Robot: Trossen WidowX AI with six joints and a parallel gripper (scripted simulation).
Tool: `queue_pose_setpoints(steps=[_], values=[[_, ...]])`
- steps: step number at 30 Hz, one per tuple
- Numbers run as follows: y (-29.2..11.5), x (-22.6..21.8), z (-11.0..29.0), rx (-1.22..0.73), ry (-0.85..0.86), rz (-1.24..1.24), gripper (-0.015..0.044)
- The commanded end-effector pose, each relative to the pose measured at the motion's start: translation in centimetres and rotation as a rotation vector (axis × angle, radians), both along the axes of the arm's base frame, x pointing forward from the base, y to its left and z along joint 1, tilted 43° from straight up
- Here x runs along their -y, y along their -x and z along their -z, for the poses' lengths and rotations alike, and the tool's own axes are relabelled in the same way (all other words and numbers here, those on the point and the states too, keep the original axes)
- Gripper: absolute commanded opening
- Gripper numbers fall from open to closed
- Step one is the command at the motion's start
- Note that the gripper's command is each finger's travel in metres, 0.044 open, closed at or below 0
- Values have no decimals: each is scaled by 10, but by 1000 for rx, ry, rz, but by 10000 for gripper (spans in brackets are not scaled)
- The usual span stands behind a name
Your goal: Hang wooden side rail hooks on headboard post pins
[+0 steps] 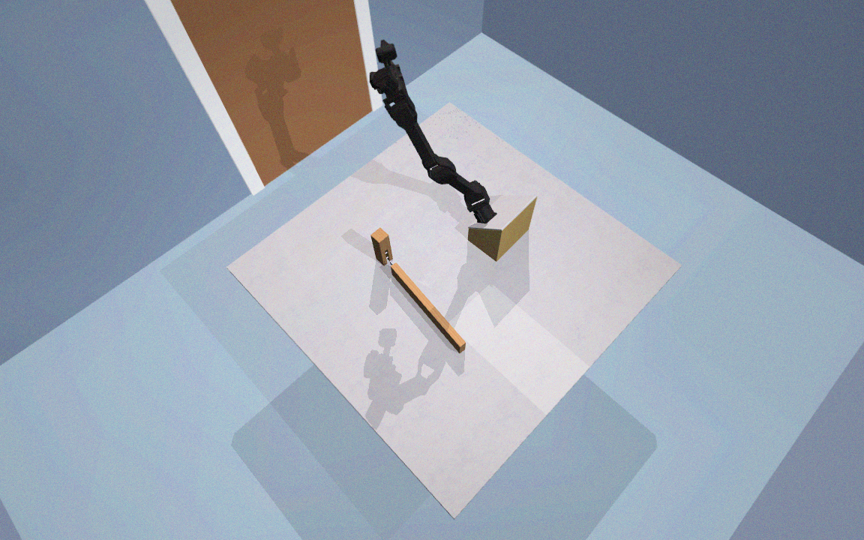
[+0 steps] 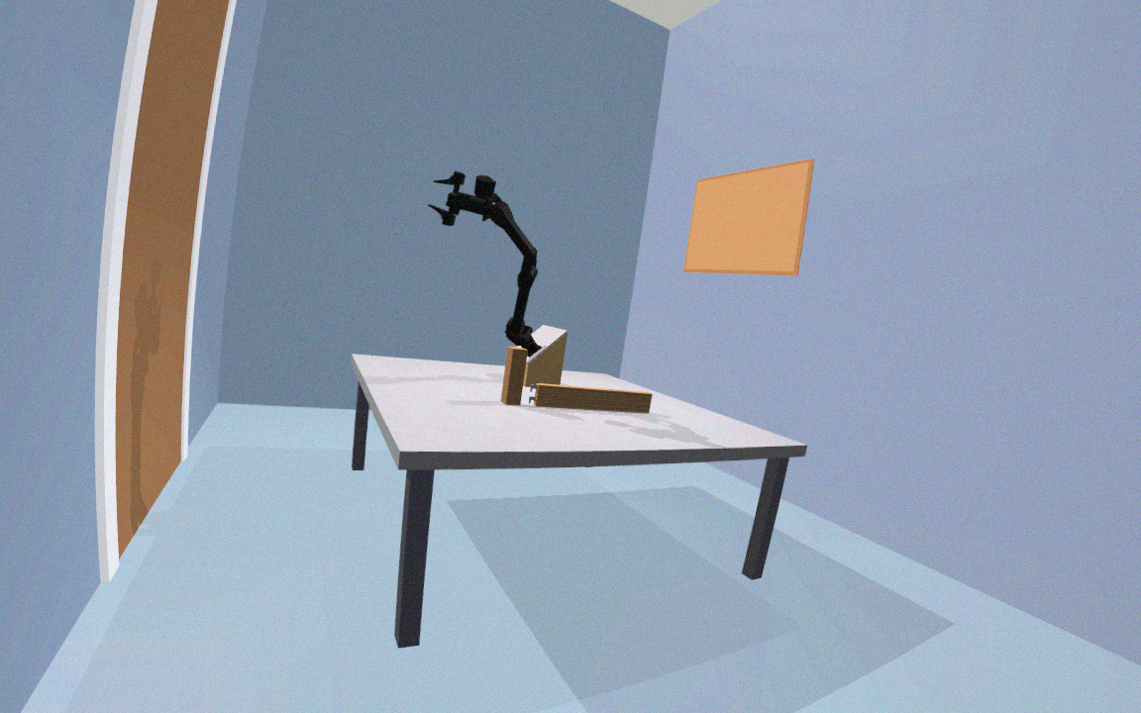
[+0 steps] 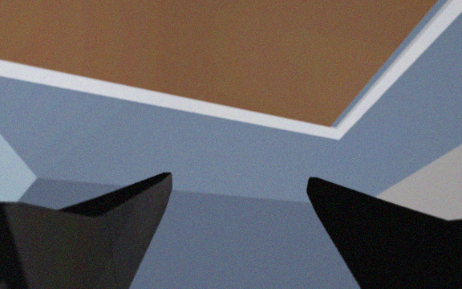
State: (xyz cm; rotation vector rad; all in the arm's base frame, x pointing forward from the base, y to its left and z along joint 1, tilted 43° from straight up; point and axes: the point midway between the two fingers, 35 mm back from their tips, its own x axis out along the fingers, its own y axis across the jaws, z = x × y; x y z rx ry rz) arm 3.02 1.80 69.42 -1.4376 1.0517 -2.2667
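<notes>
The wooden side rail (image 1: 427, 305) (image 2: 592, 398) lies on the white table (image 1: 556, 301) (image 2: 451, 434). Its steel hooks (image 1: 388, 256) (image 2: 532, 394) reach into the slot of the short headboard post (image 1: 380, 244) (image 2: 514, 374), and its far end rests on the table. Whether the hooks sit on the pins is too small to tell. My gripper (image 1: 387, 46) (image 2: 446, 196) (image 3: 241, 182) is open and empty. It is raised high above the table's back edge, far from the rail, and faces the door and wall.
A wooden wedge-shaped panel (image 1: 508, 235) (image 2: 548, 350) stands by the arm's base (image 1: 482, 211). A brown door (image 1: 274, 80) (image 2: 157, 265) (image 3: 215, 48) is behind the table. An orange board (image 2: 748, 217) hangs on the right wall.
</notes>
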Motion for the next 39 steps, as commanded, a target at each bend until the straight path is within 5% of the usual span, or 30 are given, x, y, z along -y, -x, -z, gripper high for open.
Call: queue_pose_setpoints(steps=[1,11,24,39], values=[[0,0,0,2,1,-2,426],[33,27,3,162,52,-228,440],[80,108,30,646,190,-701,440],[67,215,87,1234,275,-1095,440]])
